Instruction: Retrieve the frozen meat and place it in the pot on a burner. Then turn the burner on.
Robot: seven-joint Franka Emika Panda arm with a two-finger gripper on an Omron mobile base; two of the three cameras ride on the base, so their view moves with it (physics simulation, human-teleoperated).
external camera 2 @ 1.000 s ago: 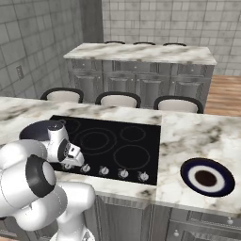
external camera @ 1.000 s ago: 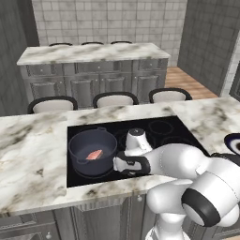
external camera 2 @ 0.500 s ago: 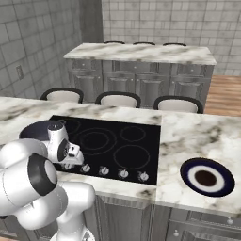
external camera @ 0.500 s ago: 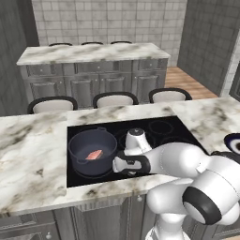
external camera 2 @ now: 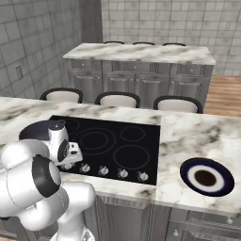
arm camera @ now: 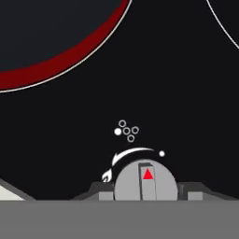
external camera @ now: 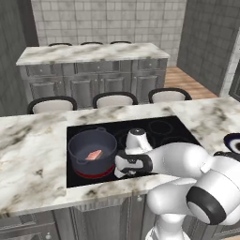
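Observation:
The dark grey-blue pot point(external camera: 92, 149) stands on the front left burner point(external camera: 97, 173) of the black cooktop, and that burner glows red around the pot's base. Inside the pot lies the frozen meat point(external camera: 95, 155), a small pinkish-red chunk. My gripper point(external camera: 120, 167) is low at the cooktop's front edge, just right of the pot. In the hand view the gripper point(arm camera: 146, 189) is shut on a round silver knob point(arm camera: 146, 179) with a red triangle, one finger on each side. The glowing burner point(arm camera: 70, 56) curves across the top of that view.
A row of silver knobs point(external camera 2: 123, 173) runs along the cooktop's front edge. A blue-and-white plate point(external camera 2: 206, 176) sits on the marble counter to the right. Three stools point(external camera: 115, 99) stand behind the counter, with a second island farther back.

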